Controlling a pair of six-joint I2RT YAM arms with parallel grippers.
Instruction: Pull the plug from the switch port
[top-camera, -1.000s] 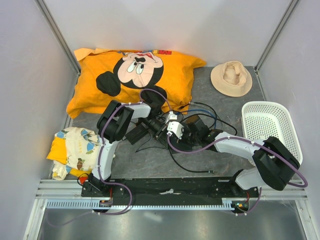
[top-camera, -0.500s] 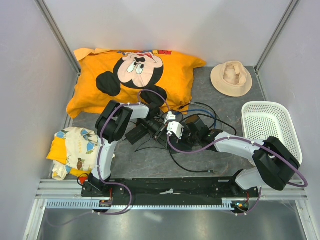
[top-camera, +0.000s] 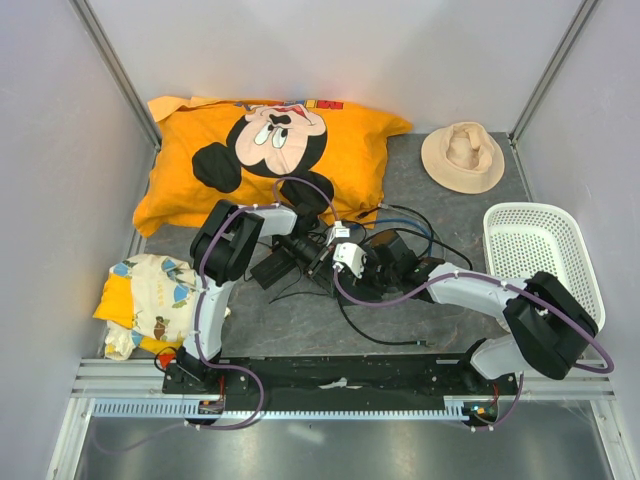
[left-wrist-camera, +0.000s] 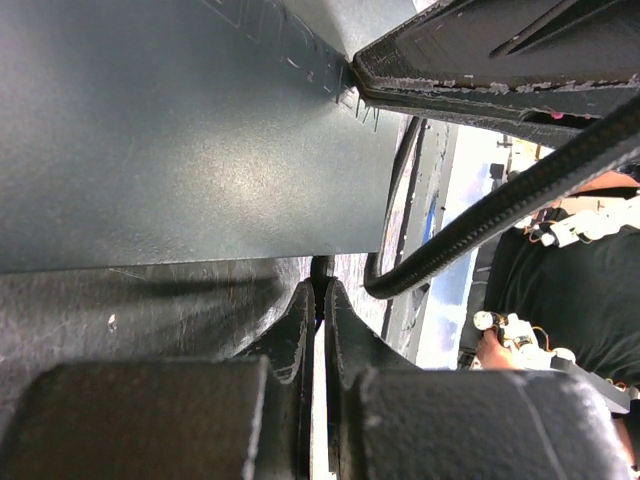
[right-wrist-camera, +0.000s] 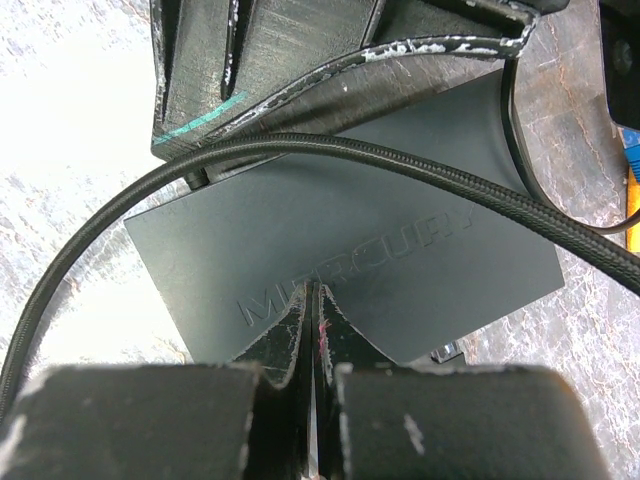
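**A:** Right gripper (right-wrist-camera: 312, 292) fully closed on nothing, tips down on the flat matte black switch box (right-wrist-camera: 400, 230). Left gripper (left-wrist-camera: 320, 290)?

**B:** Closed too, at the switch's far edge; can't tell if it holds anything. It has crept slightly since a second ago. Black braided cable (right-wrist-camera: 330, 148) arcs over the switch. Plug unseen, so probably not out yet.

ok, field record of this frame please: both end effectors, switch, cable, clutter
left end effector: shut, tips at the switch's edge; cannot tell whether they pinch anything
right end effector: shut, tips at the switch's top face
switch: flat black box, embossed MERCURY, mid-table between the arms
cable: black braided, arching across the switch
plug: not identifiable in any view
clutter: orange pillow, beige hat, white basket, patterned cloth
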